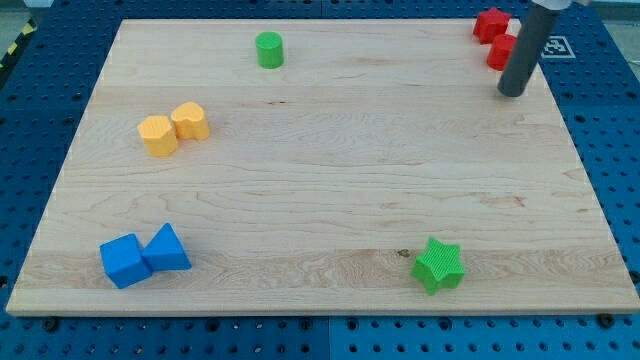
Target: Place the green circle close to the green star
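Rod upright, my tip (511,93) beside red blocks (497,38).

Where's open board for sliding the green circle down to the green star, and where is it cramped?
The wide middle is bare, from the green circle down to the green star. Crowded spots: the red blocks by my tip at the view's top right, yellow blocks left, blue blocks bottom left.

Green circle (269,49), a short upright cylinder, near the worktop's top edge; green star (439,265) flat near the bottom edge, well apart.
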You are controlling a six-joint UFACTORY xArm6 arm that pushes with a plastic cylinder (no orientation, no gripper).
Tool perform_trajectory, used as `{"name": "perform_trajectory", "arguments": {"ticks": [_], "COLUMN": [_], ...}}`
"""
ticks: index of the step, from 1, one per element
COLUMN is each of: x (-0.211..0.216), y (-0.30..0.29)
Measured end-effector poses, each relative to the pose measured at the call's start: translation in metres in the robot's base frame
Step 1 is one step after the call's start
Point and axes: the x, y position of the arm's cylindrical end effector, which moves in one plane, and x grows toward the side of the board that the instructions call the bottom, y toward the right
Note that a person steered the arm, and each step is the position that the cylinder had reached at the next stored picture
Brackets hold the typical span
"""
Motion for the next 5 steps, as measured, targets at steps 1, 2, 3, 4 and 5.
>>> {"name": "perform_trajectory", "arguments": {"ticks": [1,2,3,4,5], "x": [-0.039,-0.051,-0.051,-0.048,-0.048], "y": [-0.006,-0.007,-0.007,-0.022,-0.075]}}
